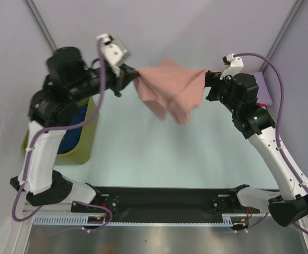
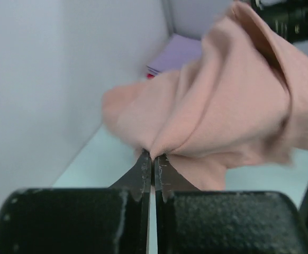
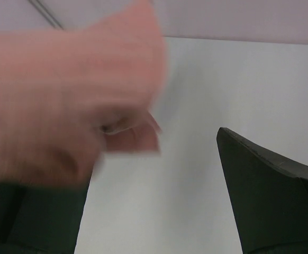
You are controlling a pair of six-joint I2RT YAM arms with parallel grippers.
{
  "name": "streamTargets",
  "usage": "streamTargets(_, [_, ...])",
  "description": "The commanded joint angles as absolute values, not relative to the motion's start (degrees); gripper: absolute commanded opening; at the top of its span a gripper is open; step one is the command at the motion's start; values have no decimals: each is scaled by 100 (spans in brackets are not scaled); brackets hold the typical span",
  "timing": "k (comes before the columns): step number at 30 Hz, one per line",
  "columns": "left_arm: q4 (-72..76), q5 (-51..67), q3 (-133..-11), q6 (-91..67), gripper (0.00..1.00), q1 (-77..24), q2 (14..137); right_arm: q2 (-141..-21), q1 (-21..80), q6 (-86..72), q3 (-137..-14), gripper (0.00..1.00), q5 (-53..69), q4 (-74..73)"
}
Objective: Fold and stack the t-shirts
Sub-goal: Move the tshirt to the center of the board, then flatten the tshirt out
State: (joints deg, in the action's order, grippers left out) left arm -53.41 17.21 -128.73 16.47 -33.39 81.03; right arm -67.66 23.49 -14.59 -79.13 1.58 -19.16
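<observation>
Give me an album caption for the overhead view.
Pink shirt hanging between the left gripper and right gripper, above the table.

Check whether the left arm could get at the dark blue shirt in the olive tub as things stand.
Probably not yet: the left pincer is shut on the salmon-pink shirt, raised off the table, and the left arm itself overhangs the dark blue shirt in the olive tub.

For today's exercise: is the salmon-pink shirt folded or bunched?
Bunched: the salmon-pink shirt hangs crumpled from the shut left gripper, reaching across to the right gripper.
</observation>
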Motion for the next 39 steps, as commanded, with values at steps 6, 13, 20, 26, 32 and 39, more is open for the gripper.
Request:
streamTargets(6, [-4607, 2286, -11375, 1178, 0, -3744, 9202, -6021, 1978, -1494, -7560, 100, -799, -2767])
streamTargets(13, [-3341, 2452, -9502, 1090, 0, -3315, 9658, -6256, 1881, -1459, -6979, 100, -739, -3348])
streamTargets(20, [-3409, 1681, -10527, 809, 29, -1996, 11415, -6906, 1898, -1362, -6794, 88, -361, -3630])
streamTargets(26, [-3772, 1257, -10419, 843, 65, -2038, 11051, -7435, 1890, -1187, -6724, 57, -308, -3691])
streamTargets(32, [-3849, 958, -8141, 1977, 71, -3303, 9792, -8410, 1653, -1308, -6864, 60, 228, -3814])
streamTargets(39, [-2904, 36, -6452, 2644, 89, -4131, 9702, -9377, 1477, -1608, -6811, 77, 703, -3217])
